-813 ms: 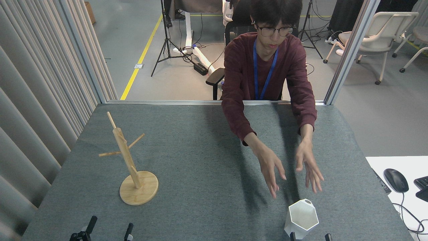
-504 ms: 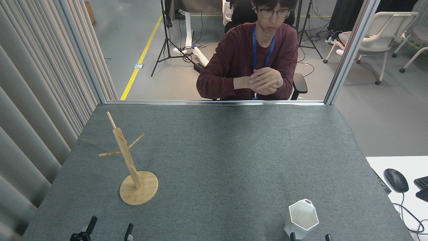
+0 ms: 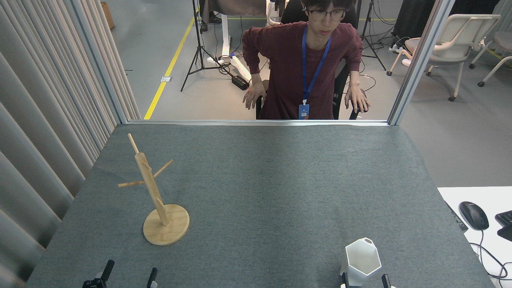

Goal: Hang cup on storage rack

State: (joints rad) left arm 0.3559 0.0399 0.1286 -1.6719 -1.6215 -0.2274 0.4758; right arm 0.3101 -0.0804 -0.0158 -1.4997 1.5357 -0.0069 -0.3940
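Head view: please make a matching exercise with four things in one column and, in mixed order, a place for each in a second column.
1. cup
2. rack
3. mouse
4. person

a. behind the table's far edge
b. left part of the grey table
c. near edge, right, standing upright
d. white surface beside the table

Pairs: 1-c, 2-b, 3-d, 4-a
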